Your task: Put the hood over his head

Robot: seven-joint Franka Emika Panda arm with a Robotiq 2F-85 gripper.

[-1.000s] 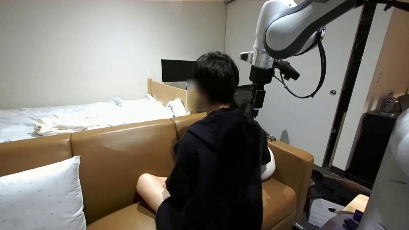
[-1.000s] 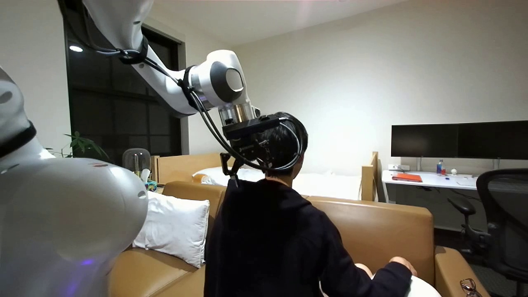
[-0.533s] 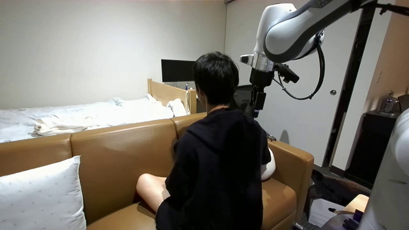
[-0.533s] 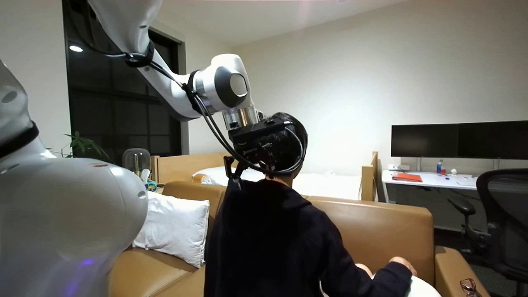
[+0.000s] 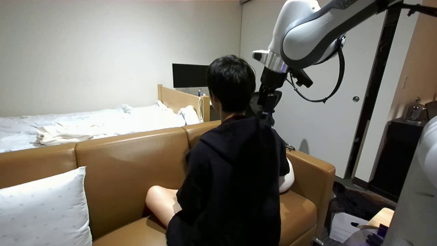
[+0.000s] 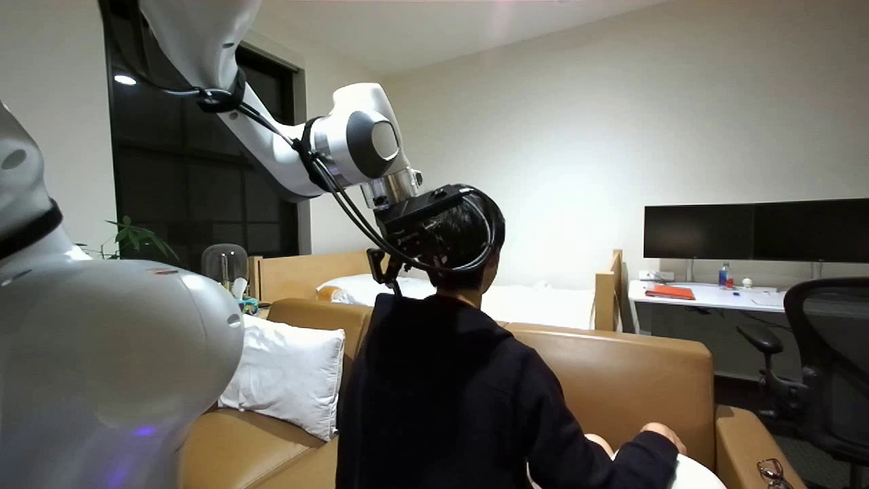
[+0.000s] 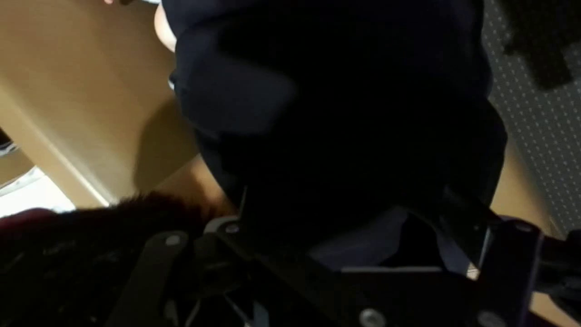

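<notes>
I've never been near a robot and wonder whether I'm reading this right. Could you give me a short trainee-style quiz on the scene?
1. True or false: the hood is down, leaving his head uncovered.
2. What lies on the sofa armrest? A) a mug; B) eyeglasses; C) a phone.
3. In the wrist view, is the claw open or shut?

Key: 1. True. 2. B. 3. Open.
</notes>
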